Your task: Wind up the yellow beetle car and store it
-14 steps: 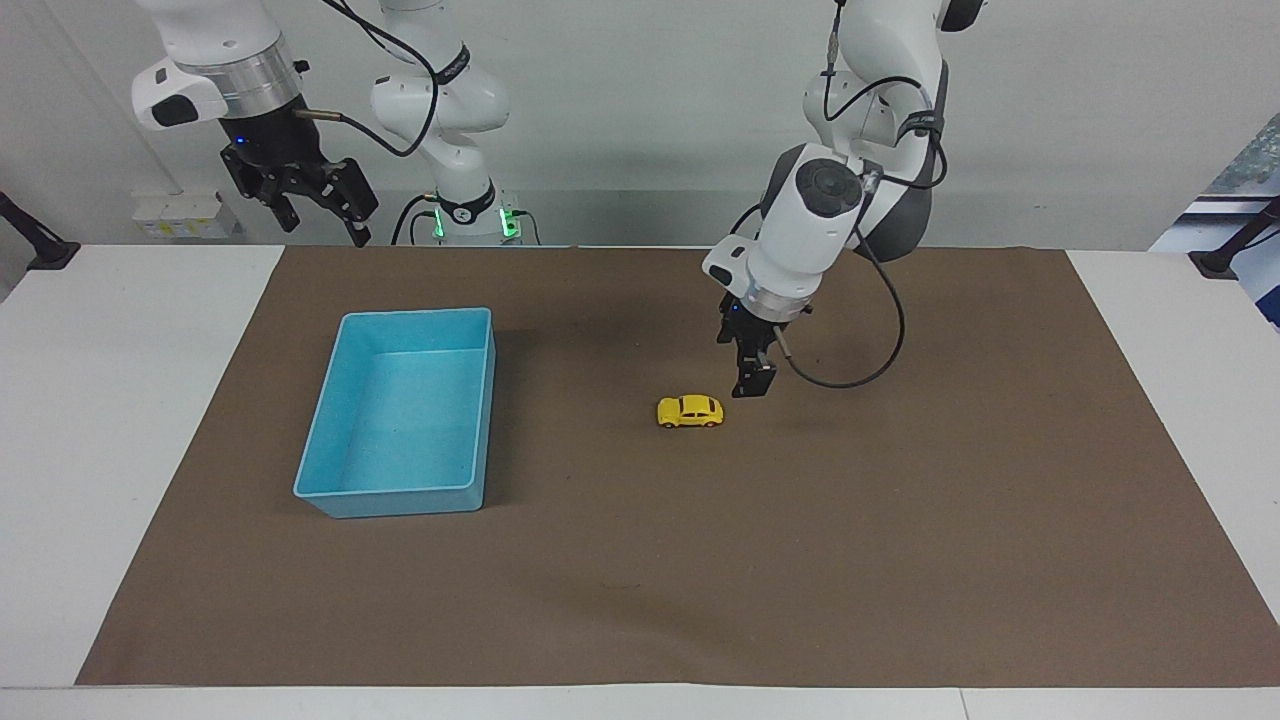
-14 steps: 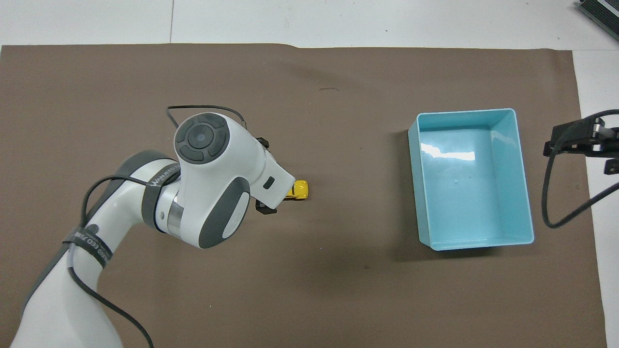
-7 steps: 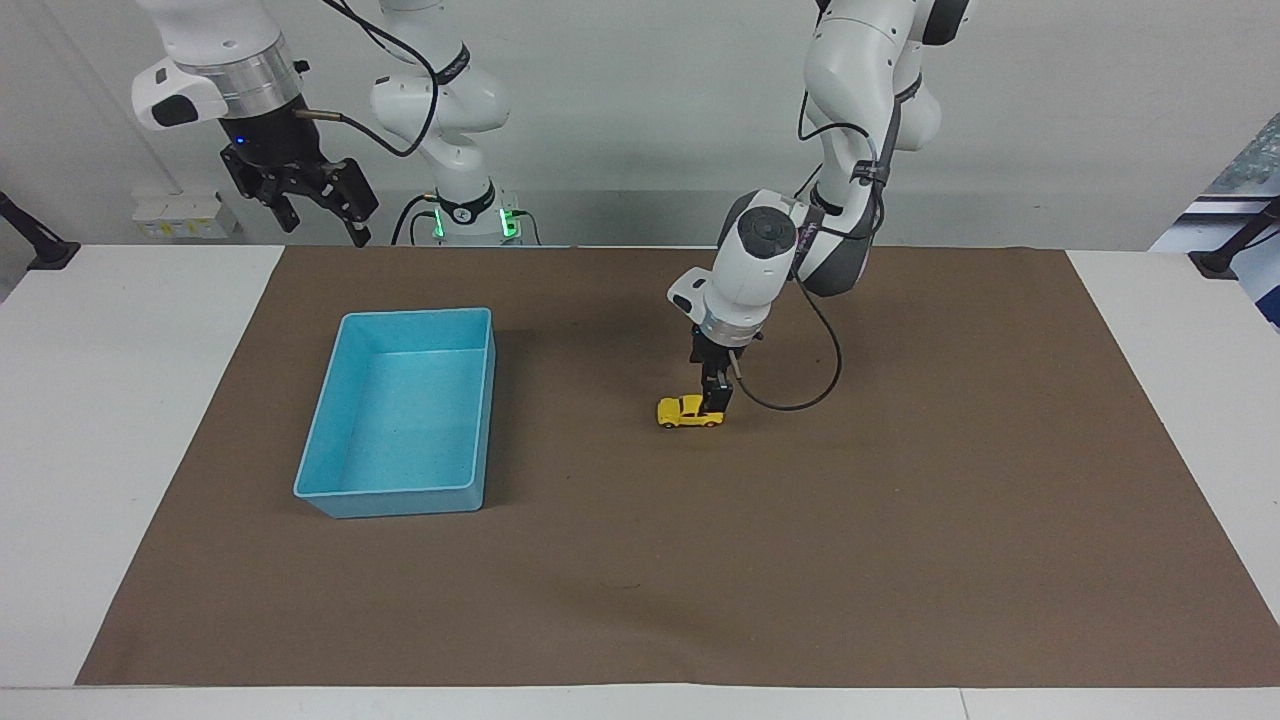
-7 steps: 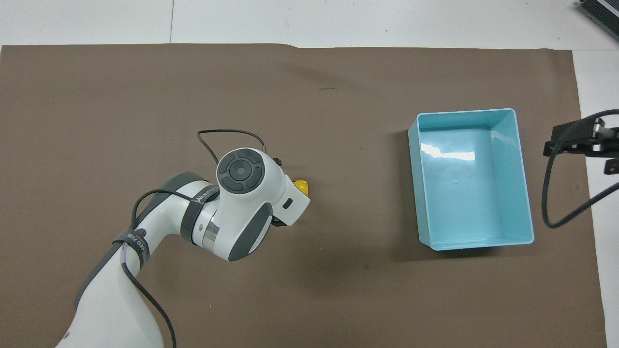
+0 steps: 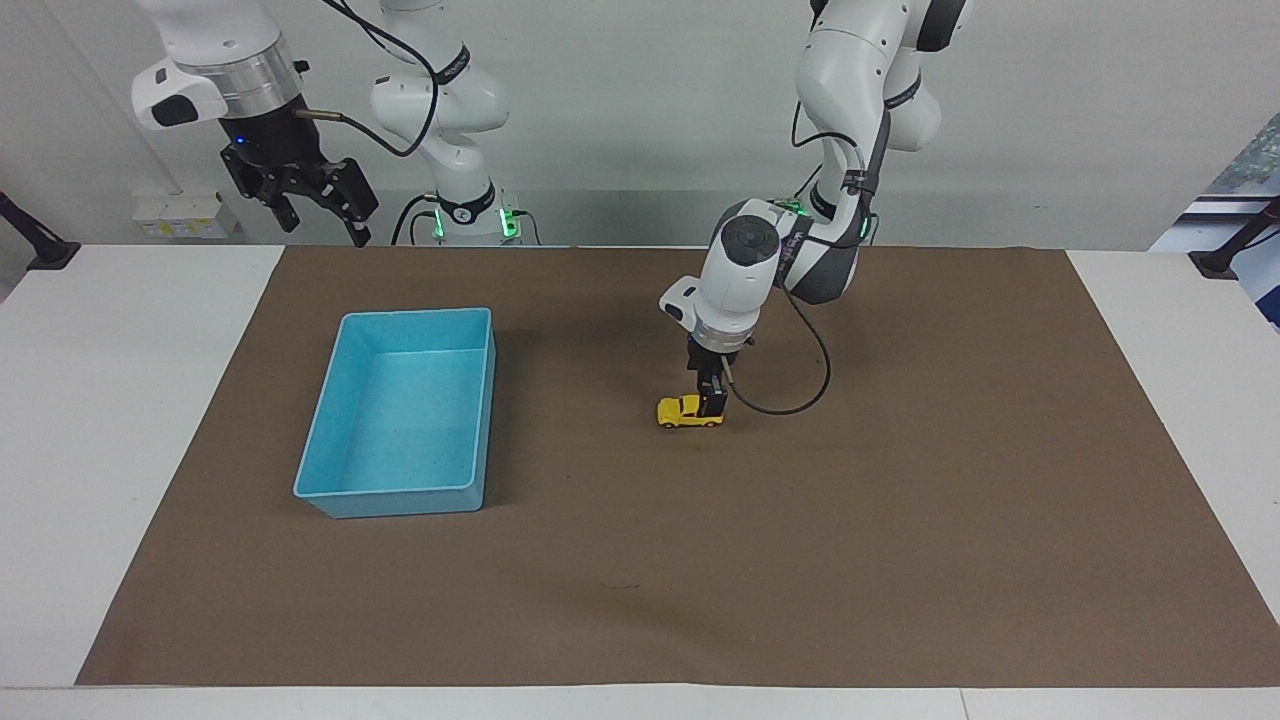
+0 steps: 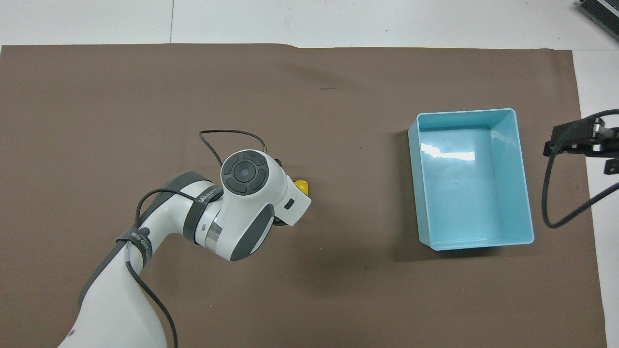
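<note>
I read the yellow beetle car (image 5: 685, 411) as glossy painted plastic or metal; which one I cannot tell. The light-blue bin (image 6: 513, 174), at three o'clock from it in my overhead view, looks like smooth shiny plastic throwing a white glare. The brown mat (image 5: 900, 560) seems matt, paper-like. The tabletop (image 5: 100, 400) is smooth white. Both arms wear glossy white shells.
</note>
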Robot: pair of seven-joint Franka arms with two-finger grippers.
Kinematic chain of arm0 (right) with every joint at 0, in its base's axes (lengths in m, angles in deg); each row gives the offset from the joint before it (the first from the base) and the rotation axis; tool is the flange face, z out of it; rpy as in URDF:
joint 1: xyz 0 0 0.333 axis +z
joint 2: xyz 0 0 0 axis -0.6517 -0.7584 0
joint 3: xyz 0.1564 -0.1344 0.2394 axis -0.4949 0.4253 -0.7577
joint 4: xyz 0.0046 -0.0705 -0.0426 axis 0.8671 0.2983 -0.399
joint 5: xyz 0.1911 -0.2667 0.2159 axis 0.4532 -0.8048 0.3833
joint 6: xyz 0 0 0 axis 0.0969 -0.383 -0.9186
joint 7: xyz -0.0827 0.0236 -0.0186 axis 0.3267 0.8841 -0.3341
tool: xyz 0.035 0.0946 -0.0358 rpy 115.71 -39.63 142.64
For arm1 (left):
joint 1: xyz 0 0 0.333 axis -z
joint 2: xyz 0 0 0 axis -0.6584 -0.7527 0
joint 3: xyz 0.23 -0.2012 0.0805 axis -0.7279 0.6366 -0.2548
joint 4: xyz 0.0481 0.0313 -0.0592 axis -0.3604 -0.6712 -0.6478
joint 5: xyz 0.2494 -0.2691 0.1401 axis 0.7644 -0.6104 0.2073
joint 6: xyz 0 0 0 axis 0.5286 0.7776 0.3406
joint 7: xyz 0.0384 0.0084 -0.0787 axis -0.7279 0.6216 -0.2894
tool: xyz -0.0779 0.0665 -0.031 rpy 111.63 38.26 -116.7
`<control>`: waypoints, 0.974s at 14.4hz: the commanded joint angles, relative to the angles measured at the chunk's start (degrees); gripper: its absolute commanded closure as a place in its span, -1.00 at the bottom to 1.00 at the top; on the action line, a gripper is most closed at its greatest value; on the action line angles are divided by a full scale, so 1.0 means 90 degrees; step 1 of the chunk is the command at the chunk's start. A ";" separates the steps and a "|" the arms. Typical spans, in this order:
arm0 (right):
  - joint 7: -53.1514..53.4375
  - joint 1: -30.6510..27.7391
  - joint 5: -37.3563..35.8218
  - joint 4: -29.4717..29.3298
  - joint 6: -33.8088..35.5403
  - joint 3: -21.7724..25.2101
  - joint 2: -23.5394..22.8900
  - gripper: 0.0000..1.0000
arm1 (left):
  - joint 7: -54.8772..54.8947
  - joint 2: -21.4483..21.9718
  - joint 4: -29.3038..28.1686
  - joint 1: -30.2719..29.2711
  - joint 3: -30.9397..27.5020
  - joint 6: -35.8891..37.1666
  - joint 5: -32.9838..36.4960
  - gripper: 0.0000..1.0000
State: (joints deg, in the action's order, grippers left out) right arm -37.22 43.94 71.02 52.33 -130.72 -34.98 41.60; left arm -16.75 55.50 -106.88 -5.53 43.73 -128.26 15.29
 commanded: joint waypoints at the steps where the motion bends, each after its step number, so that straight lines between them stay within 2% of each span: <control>1: 0.0066 -0.0060 0.0131 0.0066 -0.0068 -0.0037 0.0060 -1.00 | -0.0155 0.0015 -0.0081 0.0209 -0.0147 -0.0133 0.0126 -0.18; 2: 0.0066 -0.0060 0.0131 0.0066 -0.0068 -0.0037 0.0060 -1.00 | -0.0175 0.0025 -0.0071 0.0238 -0.0156 -0.0123 0.0320 0.61; 3: 0.0066 -0.0060 0.0131 0.0066 -0.0078 -0.0037 0.0060 -1.00 | -0.0233 0.0025 -0.0052 0.0219 -0.0156 -0.0133 0.0448 1.00; 14: 0.0066 -0.0060 0.0131 0.0066 -0.0078 -0.0037 0.0060 -1.00 | -0.0175 0.0113 -0.0227 0.0160 -0.0147 -0.0084 0.0498 1.00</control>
State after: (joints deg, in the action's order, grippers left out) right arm -37.22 43.94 71.02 52.33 -130.72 -34.98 41.60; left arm -17.45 55.63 -106.46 -5.29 43.54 -129.04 18.79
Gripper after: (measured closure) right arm 0.000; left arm 0.604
